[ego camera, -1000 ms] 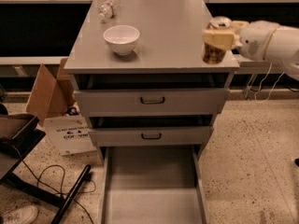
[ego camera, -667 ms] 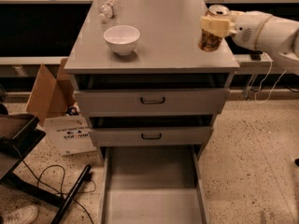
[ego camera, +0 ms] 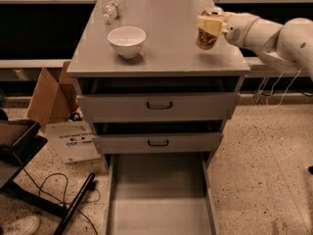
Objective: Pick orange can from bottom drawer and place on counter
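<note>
The orange can (ego camera: 207,36) is orange-brown with a silver top and is held tilted in my gripper (ego camera: 211,23), just above the right side of the counter (ego camera: 171,43). The gripper is shut on the can, and its white arm reaches in from the right. The bottom drawer (ego camera: 159,195) is pulled fully open below, and its flat grey floor shows nothing on it.
A white bowl (ego camera: 127,41) stands on the counter's left half. A clear plastic bottle (ego camera: 112,8) lies at the back left. Two upper drawers with black handles (ego camera: 159,105) are slightly open. A cardboard box (ego camera: 51,99) and cables lie on the floor at left.
The gripper has carried the can leftward and further in over the counter from its right edge. The can is still held.
</note>
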Robot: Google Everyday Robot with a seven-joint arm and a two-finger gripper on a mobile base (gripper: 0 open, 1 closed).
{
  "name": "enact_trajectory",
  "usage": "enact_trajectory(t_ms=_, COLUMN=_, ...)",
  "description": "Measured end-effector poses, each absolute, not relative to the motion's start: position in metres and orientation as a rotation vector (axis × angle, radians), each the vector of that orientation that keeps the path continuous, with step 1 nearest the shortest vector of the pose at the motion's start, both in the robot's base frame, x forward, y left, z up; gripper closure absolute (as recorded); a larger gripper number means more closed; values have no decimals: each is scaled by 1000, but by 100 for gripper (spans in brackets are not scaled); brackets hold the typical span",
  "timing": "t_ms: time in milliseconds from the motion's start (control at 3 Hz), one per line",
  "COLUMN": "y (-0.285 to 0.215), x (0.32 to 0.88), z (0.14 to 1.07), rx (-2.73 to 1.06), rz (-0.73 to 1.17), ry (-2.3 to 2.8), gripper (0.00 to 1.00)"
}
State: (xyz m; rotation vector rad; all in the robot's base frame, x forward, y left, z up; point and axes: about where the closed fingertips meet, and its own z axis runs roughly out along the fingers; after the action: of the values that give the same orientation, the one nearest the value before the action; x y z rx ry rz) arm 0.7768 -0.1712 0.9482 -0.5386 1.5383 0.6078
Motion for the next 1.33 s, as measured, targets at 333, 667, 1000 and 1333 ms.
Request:
enact_trajectory(t_ms=333, y=-141, x=806, z=901, rx=-590, rz=613, ry=1613, gripper=100)
enact_trajectory(t_ms=667, y=-135, x=809, z=897, rx=-600, rz=612, ry=1620, gripper=73)
enact_trajectory(t_ms=1000, y=-135, x=809, z=897, rx=-600, rz=612, ry=1620, gripper=50)
enact_trajectory(t_ms=1333, y=-135, x=809, z=897, rx=-600, rz=611, ry=1620, gripper=27)
